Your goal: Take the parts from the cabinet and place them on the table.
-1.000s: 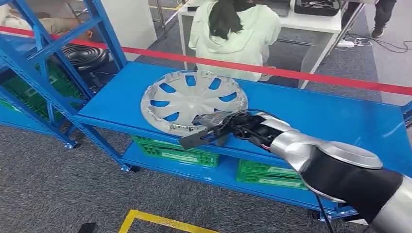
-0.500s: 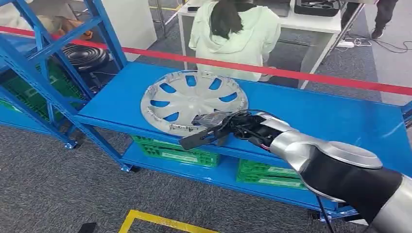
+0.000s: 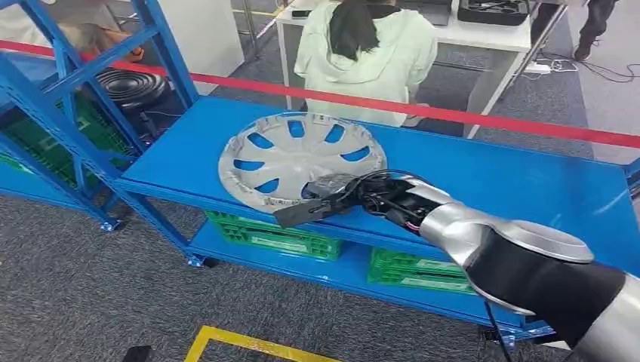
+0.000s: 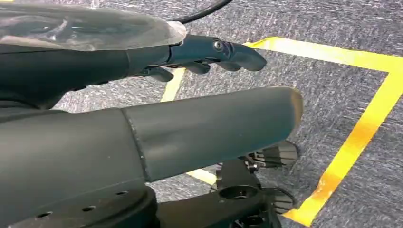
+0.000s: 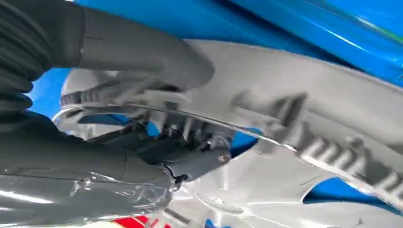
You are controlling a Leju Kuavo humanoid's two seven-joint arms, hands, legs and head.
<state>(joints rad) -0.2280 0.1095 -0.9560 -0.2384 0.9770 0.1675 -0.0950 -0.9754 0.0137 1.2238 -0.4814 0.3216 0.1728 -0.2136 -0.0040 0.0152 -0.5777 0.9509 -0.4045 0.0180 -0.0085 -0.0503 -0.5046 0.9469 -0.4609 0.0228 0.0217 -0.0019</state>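
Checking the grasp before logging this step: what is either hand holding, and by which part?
The right hand grips the round silver plastic hubcap by its near rim. The left hand holds nothing.

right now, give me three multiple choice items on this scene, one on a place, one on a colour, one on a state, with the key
1. Where does the hubcap lie?
A. on the top shelf of the blue table
B. on the carpet floor
C. in a green crate

2. What colour is the barrier tape behind the table?
A. yellow
B. red
C. white

3. What is the right hand doing?
A. hanging free over the floor
B. gripping the hubcap's near rim
C. resting flat on a crate

Key: 1 A, the head view shows the hubcap on the blue top surface. 2 B, a red strip runs across behind the table. 3 B, the right wrist view shows the thumb outside the rim and fingers inside it.
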